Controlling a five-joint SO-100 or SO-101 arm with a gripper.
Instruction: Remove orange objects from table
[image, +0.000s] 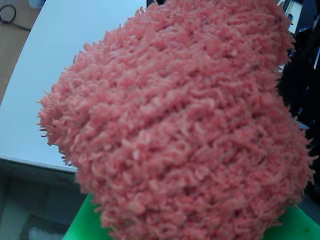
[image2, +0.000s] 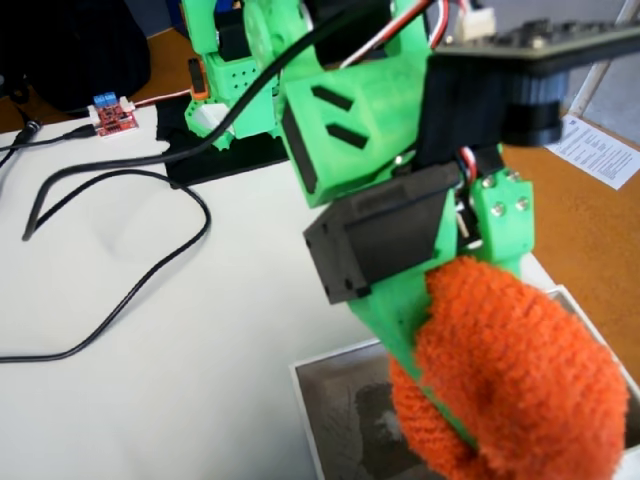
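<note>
A: You have the bright orange fuzzy cloth wad lifted clear of the flat white matte tabletop; in the fixed view it hangs over the shallow white box with the grey inside, at the table's right edge.

B: So which step am I in?

A: The carry, nearly at its end, I judge; what is left is the drop. Your green two-finger gripper pinches the wad, one green finger pressing into its side; the other is hidden behind the fuzz.

B: And the pose?

A: The arm reaches forward and down, wrist bent, black motor block above the wad; in the wrist view the wad fills most of the picture, the tabletop behind it. Check that the wad is over the grey inside; then spread the fingers and let it fall.
</note>
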